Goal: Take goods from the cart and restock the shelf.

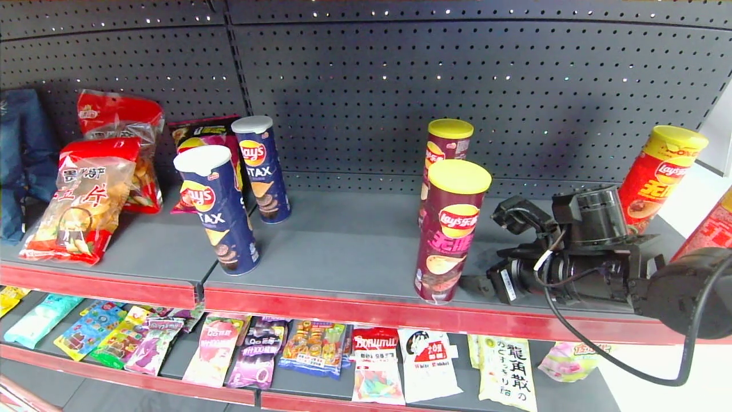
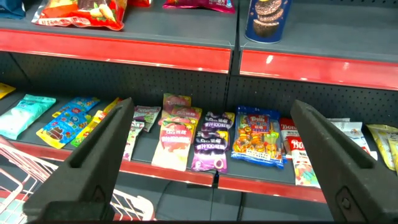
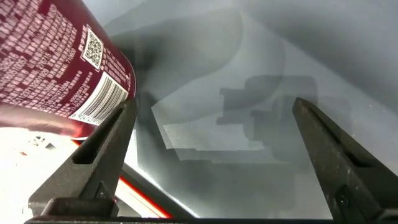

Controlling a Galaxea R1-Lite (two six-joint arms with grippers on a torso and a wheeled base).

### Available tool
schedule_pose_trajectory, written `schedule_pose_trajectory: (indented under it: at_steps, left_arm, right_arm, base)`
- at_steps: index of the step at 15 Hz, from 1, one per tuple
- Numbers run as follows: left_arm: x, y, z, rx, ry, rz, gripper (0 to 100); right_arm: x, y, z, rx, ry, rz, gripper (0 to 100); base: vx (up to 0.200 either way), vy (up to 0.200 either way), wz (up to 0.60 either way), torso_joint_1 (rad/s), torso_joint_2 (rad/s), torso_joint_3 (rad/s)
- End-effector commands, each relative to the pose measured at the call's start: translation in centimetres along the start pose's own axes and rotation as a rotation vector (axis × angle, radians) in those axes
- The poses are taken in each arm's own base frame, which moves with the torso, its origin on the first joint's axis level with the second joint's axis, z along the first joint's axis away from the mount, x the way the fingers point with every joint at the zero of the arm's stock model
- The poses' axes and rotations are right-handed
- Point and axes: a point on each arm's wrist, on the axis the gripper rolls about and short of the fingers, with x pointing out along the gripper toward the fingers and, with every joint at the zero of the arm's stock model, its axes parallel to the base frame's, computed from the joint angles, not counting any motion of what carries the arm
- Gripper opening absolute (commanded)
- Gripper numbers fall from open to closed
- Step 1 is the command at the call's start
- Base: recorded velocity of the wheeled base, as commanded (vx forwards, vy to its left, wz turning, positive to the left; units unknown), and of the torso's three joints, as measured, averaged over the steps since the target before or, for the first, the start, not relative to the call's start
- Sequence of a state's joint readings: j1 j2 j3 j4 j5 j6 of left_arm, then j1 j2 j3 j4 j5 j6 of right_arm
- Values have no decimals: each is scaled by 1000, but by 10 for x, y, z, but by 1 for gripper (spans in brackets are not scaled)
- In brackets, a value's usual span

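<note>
Maroon chip can [image 1: 452, 229] w/ yellow lid stands upright at the front edge of the upper shelf [image 1: 343, 246], right in front of a 2nd matching can [image 1: 449, 143]. It's prob. set there to build a row, logo side out. Right tool [image 1: 492, 252] lies low over the shelf just beside it, spread & holding nothing. In the right wrist view the can [image 3: 62, 62] sits next to one finger [image 3: 106, 155], not between the two, so it looks already placed. Its back shows a barcode + QR square; the fine print is too small to read. Left tool [image 2: 211, 155], also spread & empty, hangs lower, facing candy packs [image 2: 255, 137] on the lower shelf, w/ a wire frame [image 2: 18, 180], prob. the cart, nearby. Two blue cans [image 1: 220, 212] stand further left; a red can [image 1: 657, 177] leans at far right.
</note>
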State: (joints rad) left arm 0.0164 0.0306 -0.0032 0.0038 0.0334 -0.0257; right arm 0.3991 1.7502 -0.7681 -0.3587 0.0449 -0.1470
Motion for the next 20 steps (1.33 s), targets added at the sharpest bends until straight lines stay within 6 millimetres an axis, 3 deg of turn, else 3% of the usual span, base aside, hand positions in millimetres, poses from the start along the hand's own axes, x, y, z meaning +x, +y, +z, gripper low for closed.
schedule_pose_trajectory:
  at_steps: [1, 10, 14, 16, 19, 20]
  left_arm:
    - [0, 0, 0, 0, 2, 1, 100]
    - [0, 0, 0, 0, 2, 1, 100]
    - [0, 0, 0, 0, 2, 1, 100]
    - [0, 0, 0, 0, 2, 1, 100]
    - [0, 0, 0, 17, 3, -10, 100]
    - [0, 0, 0, 36, 6, -48, 100]
  right_arm:
    - [1, 3, 1, -6, -2, 11, 100]
    - [-3, 4, -2, -6, 2, 2, 100]
    - [-55, 5, -6, -7, -82, -36, 100]
    - [-100, 10, -15, -13, -179, -48, 100]
    - [-167, 20, -53, -31, -334, -56, 100]
    - [-194, 22, -80, -42, -416, -90, 100]
  base:
    - [0, 0, 0, 0, 0, 0]
    - [0, 0, 0, 0, 0, 0]
    - [0, 0, 0, 0, 0, 0]
    - [0, 0, 0, 0, 0, 0]
    - [0, 0, 0, 0, 0, 0]
    - [0, 0, 0, 0, 0, 0]
